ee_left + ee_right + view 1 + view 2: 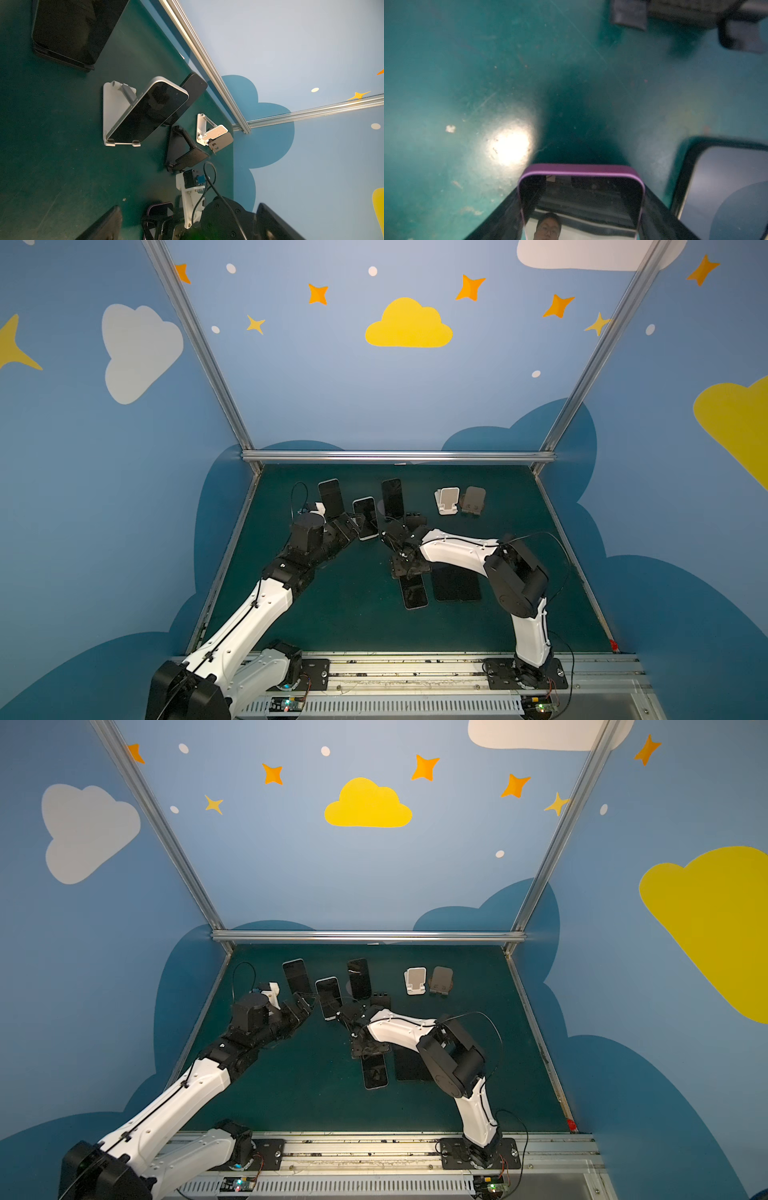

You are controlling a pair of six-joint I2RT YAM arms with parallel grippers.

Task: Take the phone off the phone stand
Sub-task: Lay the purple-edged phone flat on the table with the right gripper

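The purple phone (581, 193) is off its stand, clamped in the right hand (409, 572) low over the worktop (332, 614).
It hangs beside a dark phone (455, 585) lying flat. I cannot tell whether it touches the surface, so setting it down and letting go seem to be what remains. The left hand (297, 1007) is spread wide, grasping nothing, close to the propped phones (365, 514) at the back. The empty stands (448, 501) sit well clear, and nothing blocks the put-down.

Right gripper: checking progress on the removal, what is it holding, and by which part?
The right gripper is shut on the purple-edged phone, fingers pressing its two long side edges, one short end sticking out.
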